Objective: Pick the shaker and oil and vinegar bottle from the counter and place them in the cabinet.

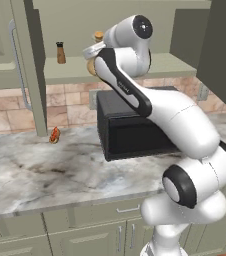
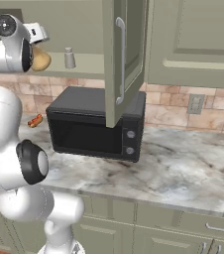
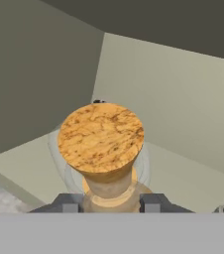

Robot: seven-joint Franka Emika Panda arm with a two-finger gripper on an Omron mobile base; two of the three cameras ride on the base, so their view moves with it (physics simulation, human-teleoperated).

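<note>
Left base view: the white arm reaches up to the open cabinet (image 1: 185, 60), and the wrist hides most of the oil and vinegar bottle (image 1: 91, 67); only a tan bulge of its base and its cork top show beside the wrist, at the front edge of the pale-green shelf (image 1: 65, 72). A brown shaker with a dark cap (image 1: 60, 53) stands upright on the shelf, well to the left of the bottle. Below, the black microwave (image 1: 130, 125) sits at the back of the bench (image 1: 45, 170), and a small orange-red item (image 1: 54, 135) lies near the bench's back edge, beside the open cabinet door with its silver bar handle (image 1: 16, 65).

Right base view: the bottle's tan base (image 2: 40, 59) shows just past the wrist, level with the shelf. The light-grey shaker (image 2: 69, 58) stands upright on the shelf, near the bottle and apart from it, toward the open door (image 2: 124, 54).

Hand view: the fingers (image 3: 110, 202) are drawn in tight on the bottle's thin neck, one on each side, with the cork stopper (image 3: 101, 136) rising above them. The cabinet's walls stand behind. Whether the bottle's base touches the shelf cannot be told.
</note>
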